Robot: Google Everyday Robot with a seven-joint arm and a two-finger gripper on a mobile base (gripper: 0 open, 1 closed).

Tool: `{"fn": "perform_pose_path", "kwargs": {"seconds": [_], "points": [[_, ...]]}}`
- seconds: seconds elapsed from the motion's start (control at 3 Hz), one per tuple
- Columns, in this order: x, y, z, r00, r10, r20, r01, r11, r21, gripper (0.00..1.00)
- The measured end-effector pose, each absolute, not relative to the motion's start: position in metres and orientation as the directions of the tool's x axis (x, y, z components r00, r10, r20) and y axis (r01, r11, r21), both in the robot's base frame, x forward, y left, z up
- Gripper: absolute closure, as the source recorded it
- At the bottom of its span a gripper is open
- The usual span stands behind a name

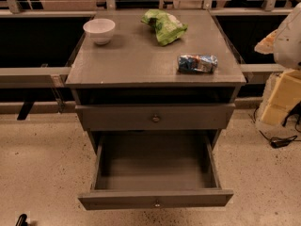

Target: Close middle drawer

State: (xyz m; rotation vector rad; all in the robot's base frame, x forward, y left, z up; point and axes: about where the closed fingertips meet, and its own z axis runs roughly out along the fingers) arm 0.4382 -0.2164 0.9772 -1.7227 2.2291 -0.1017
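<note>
Claw [21,219] sits up and right of open middle drawer [155,199].

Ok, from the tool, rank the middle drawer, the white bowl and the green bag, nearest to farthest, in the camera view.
The tool sits at the right edge.
1. green bag: back, to its left.
2. middle drawer: pulled out, low, to its left.
3. white bowl: up top, back left.

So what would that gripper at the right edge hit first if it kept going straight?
Only part of the gripper shows, at the right edge, up and right of the open middle drawer. It seems to point mostly down, where bare floor lies ahead; depth is unclear, so that's a guess.
</note>
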Motion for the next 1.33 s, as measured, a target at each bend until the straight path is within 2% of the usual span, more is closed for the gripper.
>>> {"fn": "perform_pose_path", "kwargs": {"seconds": [0.33, 0.67, 1.0, 1.33], "points": [[0.439, -0.217, 0.977, -0.220, -0.953, -0.209, -0.929, 0.270, -0.254, 0.00], [0.453, -0.231, 0.915, -0.260, -0.948, -0.186, -0.923, 0.300, -0.240, 0.00], [0.447, -0.252, 0.813, -0.296, -0.939, -0.174, -0.931, 0.324, -0.166, 0.00], [0.435, -0.261, 0.747, -0.273, -0.943, -0.190, -0.941, 0.302, -0.151, 0.00]]}}
